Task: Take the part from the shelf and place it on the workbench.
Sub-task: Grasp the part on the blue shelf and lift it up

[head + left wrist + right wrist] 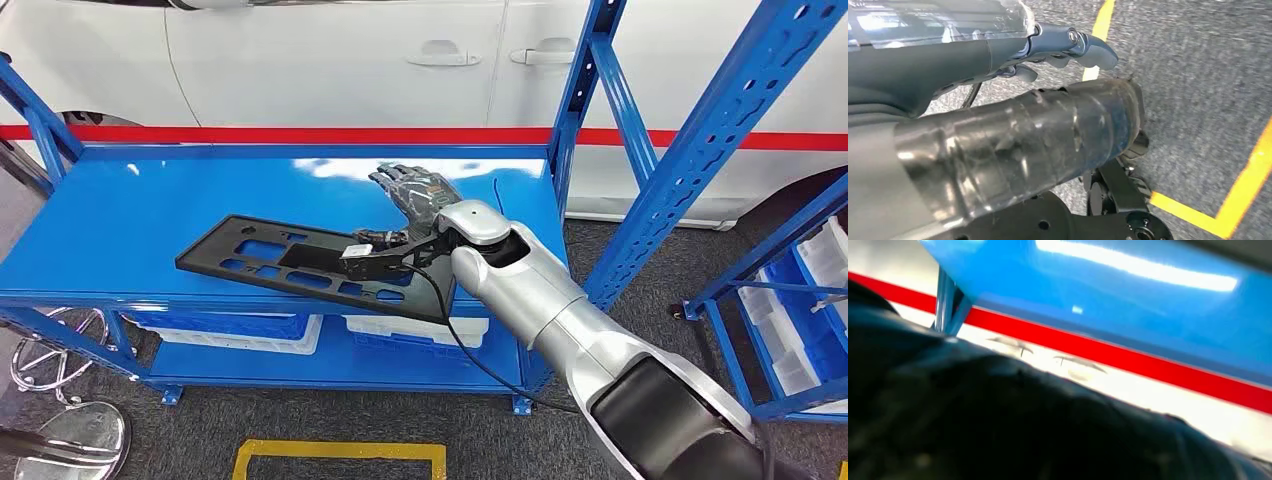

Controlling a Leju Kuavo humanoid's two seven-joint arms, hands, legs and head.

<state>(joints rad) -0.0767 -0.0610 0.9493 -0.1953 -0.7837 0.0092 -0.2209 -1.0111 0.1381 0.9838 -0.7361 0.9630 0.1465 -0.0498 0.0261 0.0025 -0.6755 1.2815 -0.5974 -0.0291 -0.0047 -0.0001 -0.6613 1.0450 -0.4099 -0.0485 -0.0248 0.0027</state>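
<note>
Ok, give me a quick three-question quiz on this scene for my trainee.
1. True or false: the black part lies on the top level of the blue shelf.
2. Which hand is stretched out over that shelf? A: left. B: right. C: both.
3. Fill in: the stripe on the white car behind the shelf is ___.

Key: 1 true. 2 B, the right hand. 3 red.
</note>
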